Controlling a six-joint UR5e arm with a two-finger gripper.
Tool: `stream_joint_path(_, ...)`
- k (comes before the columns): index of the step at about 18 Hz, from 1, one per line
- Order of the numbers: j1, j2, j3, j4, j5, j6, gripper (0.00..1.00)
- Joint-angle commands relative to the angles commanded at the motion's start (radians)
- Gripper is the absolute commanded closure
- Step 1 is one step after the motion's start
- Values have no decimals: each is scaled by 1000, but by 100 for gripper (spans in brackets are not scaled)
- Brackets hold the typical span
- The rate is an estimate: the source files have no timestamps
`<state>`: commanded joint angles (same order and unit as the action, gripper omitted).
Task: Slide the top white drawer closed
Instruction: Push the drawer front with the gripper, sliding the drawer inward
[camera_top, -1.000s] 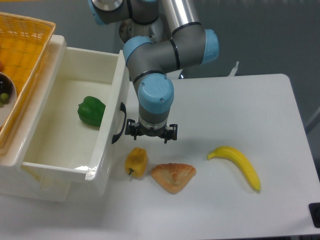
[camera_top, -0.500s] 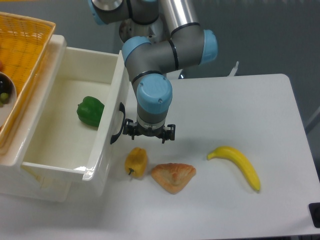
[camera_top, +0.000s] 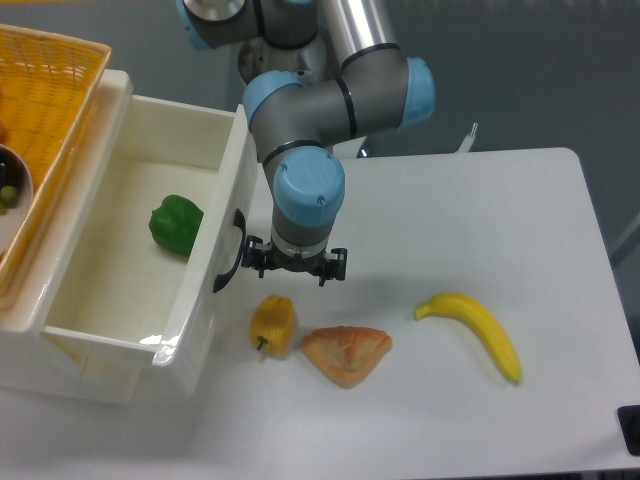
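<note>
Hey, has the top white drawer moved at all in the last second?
Yes. The top white drawer has slid left, further into the cabinet: its front now sits farther from the yellow pepper, which stayed put on the table, with the gripper following.

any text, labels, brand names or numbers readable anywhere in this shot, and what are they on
None: no readable text, label, brand or number shows anywhere.
The top white drawer, its black handle, the gripper, the green pepper, yellow pepper, pastry and banana all show no lettering.
</note>
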<state>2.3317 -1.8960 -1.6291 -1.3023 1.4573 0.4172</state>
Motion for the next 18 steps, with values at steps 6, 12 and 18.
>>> stream_joint_path(6,-9,0,0,-3,-2,0,0)
stream_joint_path(12,-23,2,0,-6,-3,0,0)
stream_joint_path(18,-29,5,0,-12,-17,2,0)
